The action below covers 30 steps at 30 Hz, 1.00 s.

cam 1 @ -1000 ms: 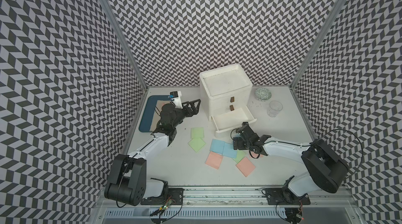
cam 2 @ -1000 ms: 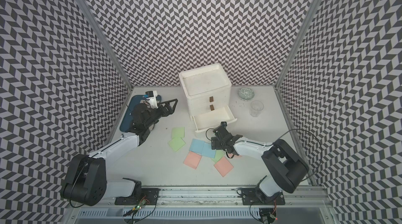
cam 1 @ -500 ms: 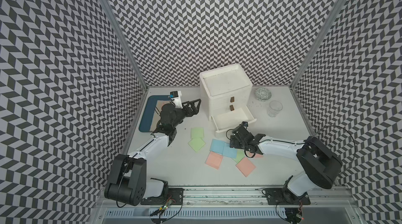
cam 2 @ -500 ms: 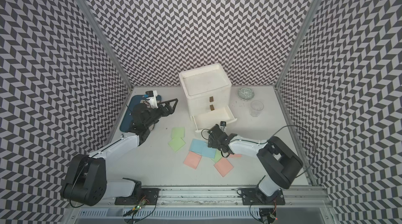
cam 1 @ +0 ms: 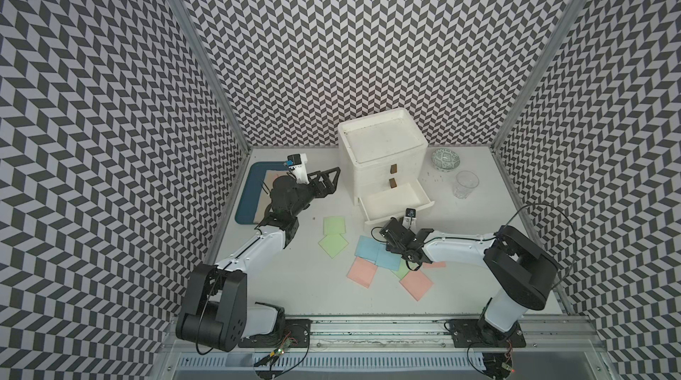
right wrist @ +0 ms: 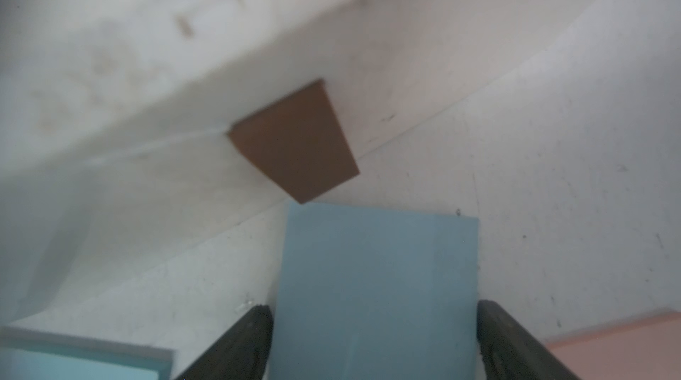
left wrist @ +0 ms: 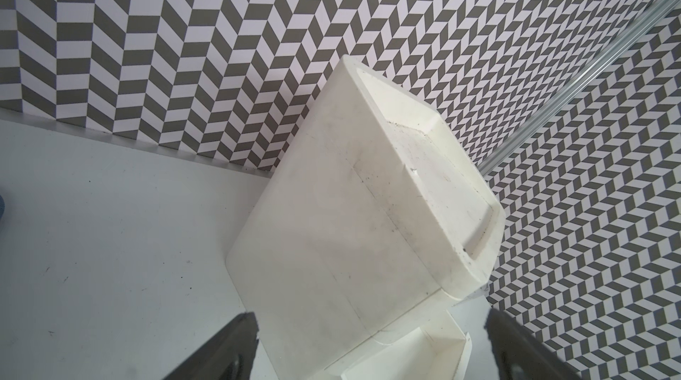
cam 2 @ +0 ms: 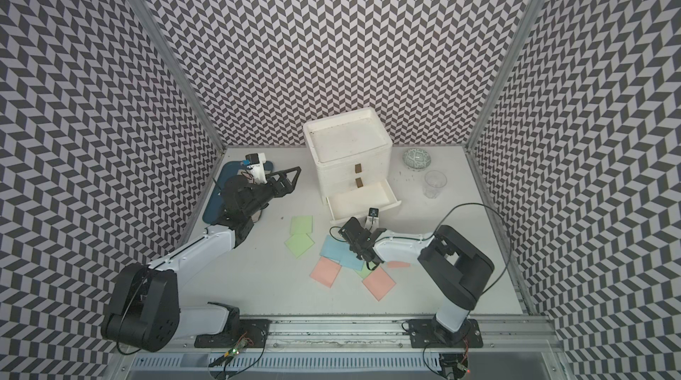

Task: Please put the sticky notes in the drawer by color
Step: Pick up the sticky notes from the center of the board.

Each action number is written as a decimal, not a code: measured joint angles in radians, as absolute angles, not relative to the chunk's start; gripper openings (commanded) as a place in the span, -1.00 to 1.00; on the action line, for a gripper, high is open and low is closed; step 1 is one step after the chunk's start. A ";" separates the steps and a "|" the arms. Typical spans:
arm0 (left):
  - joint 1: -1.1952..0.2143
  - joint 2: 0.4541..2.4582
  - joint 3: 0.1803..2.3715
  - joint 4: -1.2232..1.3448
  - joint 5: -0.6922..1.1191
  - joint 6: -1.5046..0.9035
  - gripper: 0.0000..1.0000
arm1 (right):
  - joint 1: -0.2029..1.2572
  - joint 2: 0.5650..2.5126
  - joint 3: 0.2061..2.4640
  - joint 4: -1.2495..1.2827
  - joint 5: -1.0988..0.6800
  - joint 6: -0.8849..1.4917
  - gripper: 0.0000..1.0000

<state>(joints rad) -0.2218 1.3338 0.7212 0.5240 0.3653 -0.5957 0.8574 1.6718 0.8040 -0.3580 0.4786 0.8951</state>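
Closing on so thin a sheet could buckle it, let it slip out, or drag the neighbouring blue note (right wrist: 84,356) along. The right gripper (right wrist: 374,308) stands with jaws spread astride a light blue sticky note (right wrist: 376,260). The note is flat, square and uncreased, and lies on the table (cam 1: 294,286) just before the open bottom drawer (cam 1: 390,199). The left gripper (cam 1: 329,182) hangs spread and empty.

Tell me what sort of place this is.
Probably a robot-lab test cell: chevron walls box in the table, left arm and right arm mount on a rail, and the drawer and sticky notes look staged.

Matt paper sticky notes (cam 1: 334,226); smooth white plastic drawer (cam 1: 368,175).
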 measured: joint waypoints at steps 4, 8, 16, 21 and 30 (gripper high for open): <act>-0.222 1.334 0.721 0.524 0.365 -0.596 1.00 | 0.857 1.604 0.735 -0.353 0.467 0.889 0.35; -0.222 1.334 0.721 0.524 0.365 -0.596 1.00 | 0.850 1.560 0.706 -0.357 0.446 0.871 0.26; -0.222 1.322 0.720 0.523 0.365 -0.596 1.00 | 0.821 1.446 0.672 -0.417 0.404 0.803 0.27; -0.234 1.315 0.720 0.524 0.366 -0.603 1.00 | 0.813 1.276 0.722 -0.482 0.406 0.736 0.30; -0.347 1.334 0.807 0.452 0.414 -0.617 1.00 | 0.764 1.032 0.781 -0.318 0.334 0.492 0.33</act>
